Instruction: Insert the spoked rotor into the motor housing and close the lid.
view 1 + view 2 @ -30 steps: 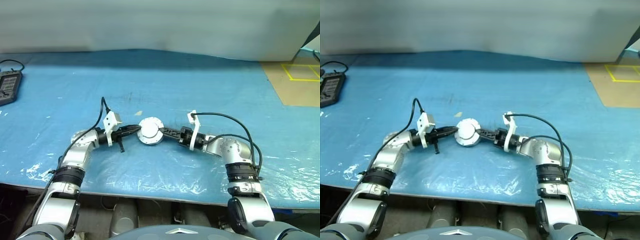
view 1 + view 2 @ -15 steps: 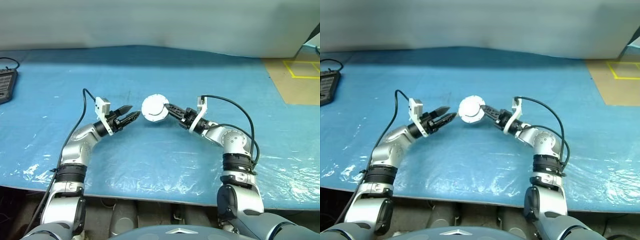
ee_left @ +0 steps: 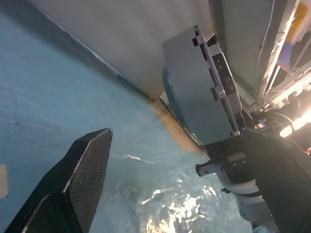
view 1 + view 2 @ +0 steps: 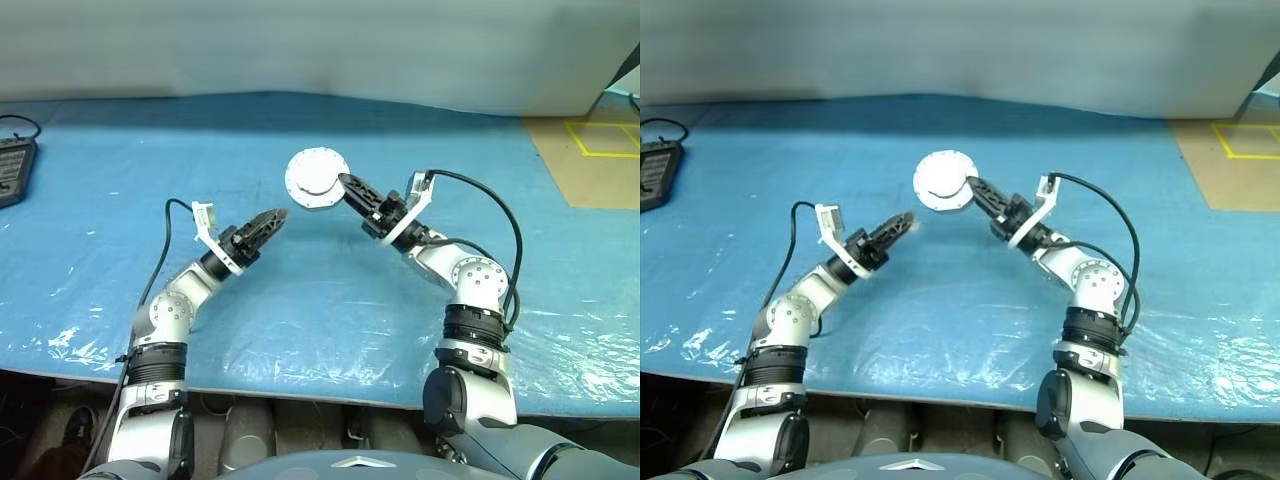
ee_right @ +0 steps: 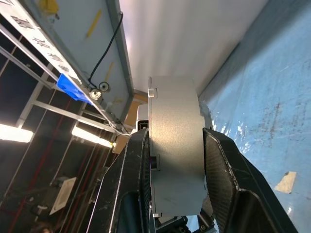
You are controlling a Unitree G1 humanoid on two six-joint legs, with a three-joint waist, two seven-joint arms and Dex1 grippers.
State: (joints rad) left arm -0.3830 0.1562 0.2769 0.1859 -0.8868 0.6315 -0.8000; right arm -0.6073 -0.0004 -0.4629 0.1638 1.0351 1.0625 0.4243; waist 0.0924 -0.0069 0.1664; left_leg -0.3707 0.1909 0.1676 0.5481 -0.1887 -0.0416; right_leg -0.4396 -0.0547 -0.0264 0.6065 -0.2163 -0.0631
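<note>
Raised higher above the blue table (image 4: 330, 330) since a second ago, the motor housing (image 4: 316, 179) sits upper centre, on edge, clamped across its thickness by the right gripper (image 4: 345, 184). Released, the left gripper (image 4: 268, 222) gapes empty, lower left of it.

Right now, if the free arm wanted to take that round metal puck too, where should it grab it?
Probably across the two flat faces at the bare rim of the motor housing, coming from the left gripper's side. The right gripper already pinches the faces on the opposite edge, and the puck stands on edge in the air.
</note>
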